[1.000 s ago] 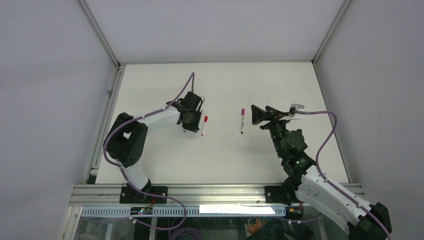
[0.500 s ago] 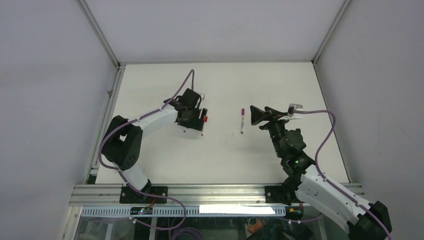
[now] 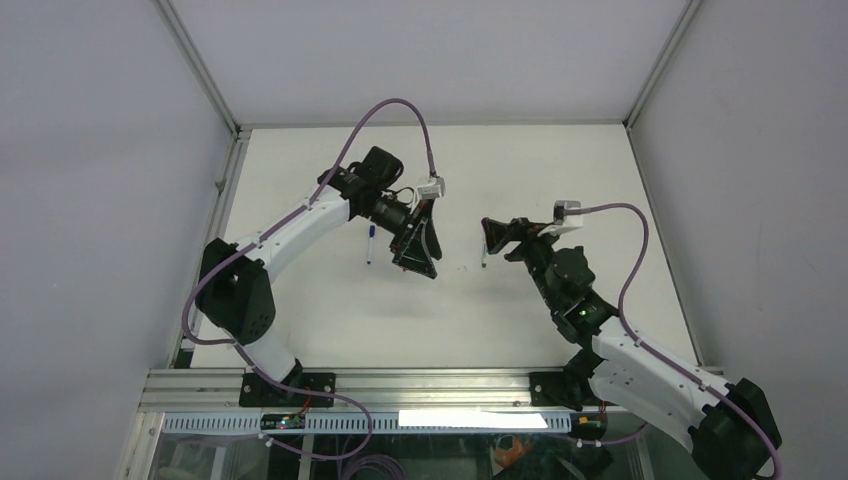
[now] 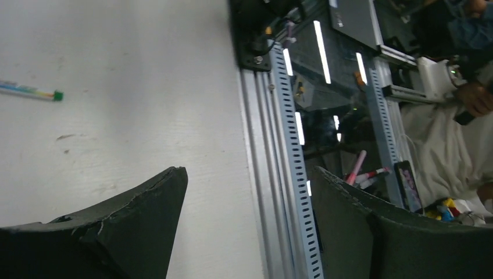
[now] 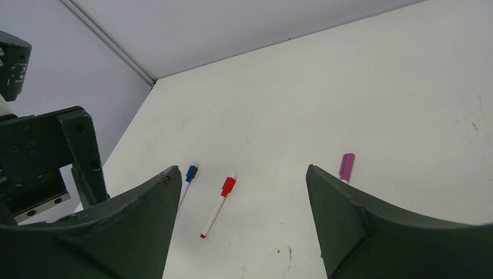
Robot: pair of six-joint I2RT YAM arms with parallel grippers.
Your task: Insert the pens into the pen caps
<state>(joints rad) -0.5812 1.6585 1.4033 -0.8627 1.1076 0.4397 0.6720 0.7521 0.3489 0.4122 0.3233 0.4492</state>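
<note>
Over mid-bench [image 3: 330,320], seen from above: left jaws spread wide with nothing between them, angled toward 5 o'clock. Just beside them at 9 o'clock, flat on the bench, a blue pen [image 3: 369,245]. Near, at 3 o'clock of the left jaws and facing them: right jaws, also wide apart and empty. In the right wrist view, framed by the two dark fingers [image 5: 104,232]: the blue pen with its blue cap on the far end, and just beside it at 4 o'clock a red pen [image 5: 218,203], red cap seated on its far end, small red tip at the near end, both lying roughly parallel. Well apart at 3 o'clock of the red pen, a magenta cap [image 5: 346,167] flat on the bench, lower end hidden behind the right-hand finger; cannot tell whether a pen sits in it. In the left wrist view, at 10 o'clock of the gap, a pale pen with a green end [image 4: 30,90], alone on the bench, clear of the fingers.
</note>
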